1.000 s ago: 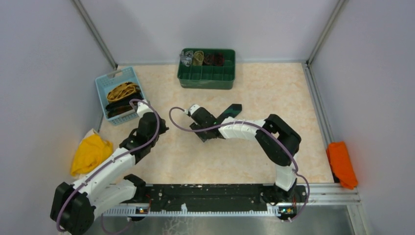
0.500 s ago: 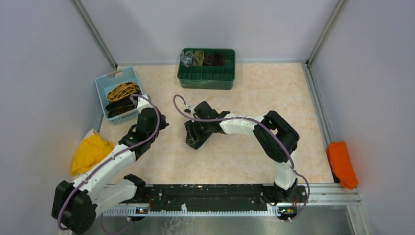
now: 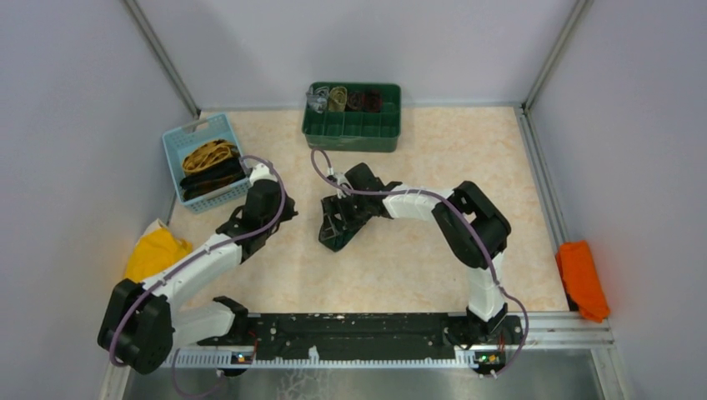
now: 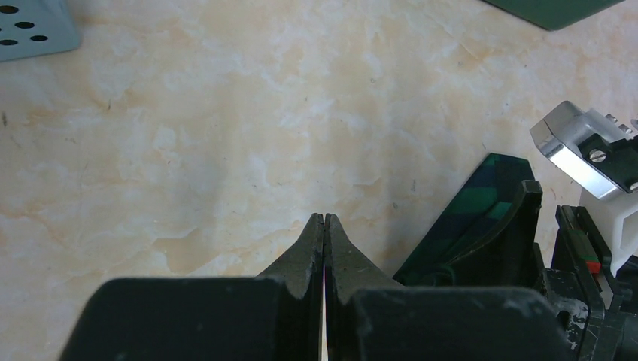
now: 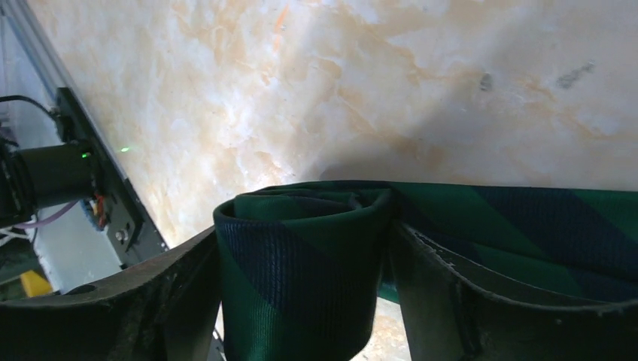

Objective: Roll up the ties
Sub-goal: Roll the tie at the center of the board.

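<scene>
The left end effector (image 4: 323,220) has its two fingers pressed together, with nothing between them. It points down at the desk (image 3: 417,258), left of the middle. Its arm reaches out from the near left corner. Just beside it, in the middle of the desk, lies the dark green tie (image 4: 481,197). The right end effector (image 5: 305,241) is opening around the tie's rolled end. The right arm bends round from the near right corner.

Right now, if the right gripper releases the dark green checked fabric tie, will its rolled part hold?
Probably not: the dark green checked fabric tie is only loosely coiled inside the right gripper, so it may unroll. Its tail lies flat on the marbled tabletop, suggesting limp, light cloth.
</scene>
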